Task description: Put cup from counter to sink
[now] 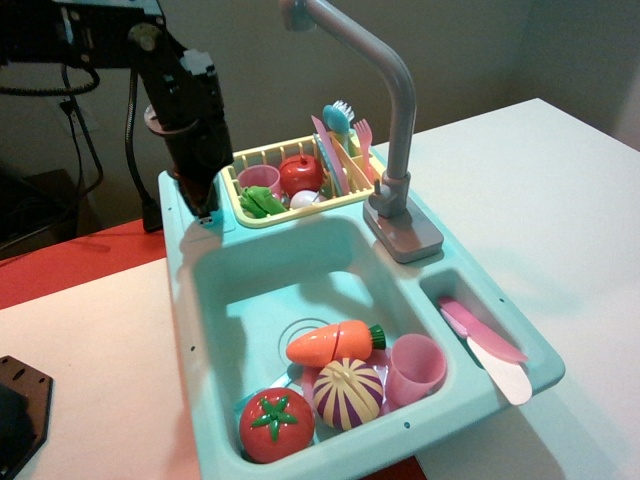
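My black gripper [203, 205] hangs straight down over the counter [228, 222], the turquoise ledge at the sink unit's back left corner, with its fingertips at the ledge's surface. The light-blue cup cannot be made out; the fingers and the same-coloured ledge hide it. I cannot tell how the jaws stand. The sink [250, 290] is the big turquoise basin in front, and the tall grey faucet [395, 120] stands at its back right.
The basin holds a carrot [335, 342], a tomato [275, 425], a striped onion [348, 392] and a pink cup [415, 368]. A yellow dish rack [330, 203] with toys sits right of the gripper. A pink knife [485, 345] lies in the side compartment.
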You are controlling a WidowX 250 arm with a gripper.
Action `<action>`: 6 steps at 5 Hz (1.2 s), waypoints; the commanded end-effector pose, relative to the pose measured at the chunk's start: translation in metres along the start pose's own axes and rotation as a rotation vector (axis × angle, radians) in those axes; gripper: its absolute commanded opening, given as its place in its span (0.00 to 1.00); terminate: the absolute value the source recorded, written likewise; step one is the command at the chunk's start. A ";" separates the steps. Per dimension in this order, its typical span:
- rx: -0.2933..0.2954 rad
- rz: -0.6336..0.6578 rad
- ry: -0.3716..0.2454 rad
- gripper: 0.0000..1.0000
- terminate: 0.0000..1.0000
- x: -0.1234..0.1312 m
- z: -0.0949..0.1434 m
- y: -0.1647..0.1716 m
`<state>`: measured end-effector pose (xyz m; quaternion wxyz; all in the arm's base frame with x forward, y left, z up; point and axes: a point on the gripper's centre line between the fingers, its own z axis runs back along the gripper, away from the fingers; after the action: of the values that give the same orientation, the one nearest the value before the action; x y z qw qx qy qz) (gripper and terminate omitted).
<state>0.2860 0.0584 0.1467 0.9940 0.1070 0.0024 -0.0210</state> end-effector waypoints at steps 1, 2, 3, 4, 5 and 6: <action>-0.003 -0.092 -0.170 0.00 0.00 0.033 0.037 -0.023; -0.045 -0.148 -0.196 0.00 0.00 0.049 0.047 -0.056; -0.075 -0.188 -0.193 0.00 0.00 0.052 0.044 -0.089; -0.085 -0.191 -0.167 0.00 0.00 0.050 0.026 -0.114; -0.067 -0.170 -0.138 0.00 0.00 0.050 0.002 -0.119; -0.052 -0.161 -0.111 0.00 0.00 0.050 -0.016 -0.120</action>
<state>0.3265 -0.0587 0.0908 0.9897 0.0816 -0.0217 -0.1154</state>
